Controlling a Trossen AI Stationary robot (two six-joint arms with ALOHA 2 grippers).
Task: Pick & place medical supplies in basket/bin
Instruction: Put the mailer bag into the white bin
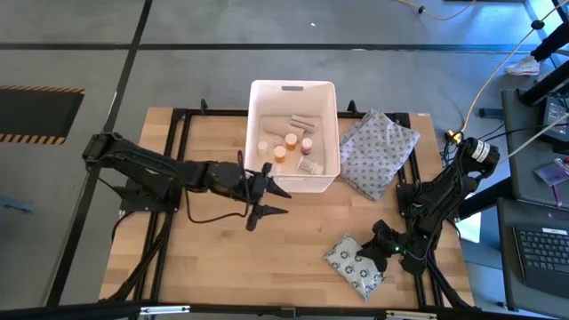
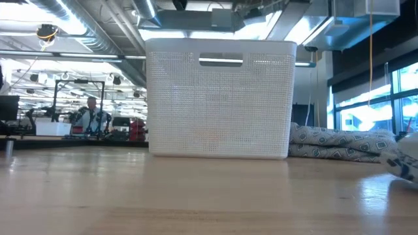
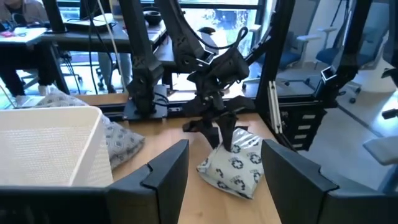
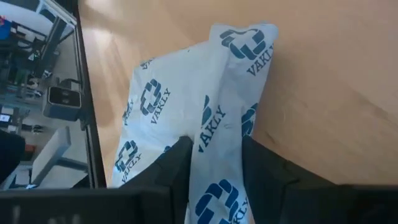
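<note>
Low at the table's near edge, right tool (image 4: 214,171) pinching the packet (image 4: 186,106) (left tool (image 1: 267,191) open, by the basket (image 1: 293,89)).

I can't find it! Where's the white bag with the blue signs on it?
In the high view the printed packet lies on the table's near right part, in front of the dotted cloth bundle, pinched by the right end effector.

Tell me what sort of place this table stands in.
Probably a robotics lab or workshop: two robot arms clamped to a wooden table, exposed ceiling ducts over rows of benches, and a keyboard with cables beside the rig.
</note>
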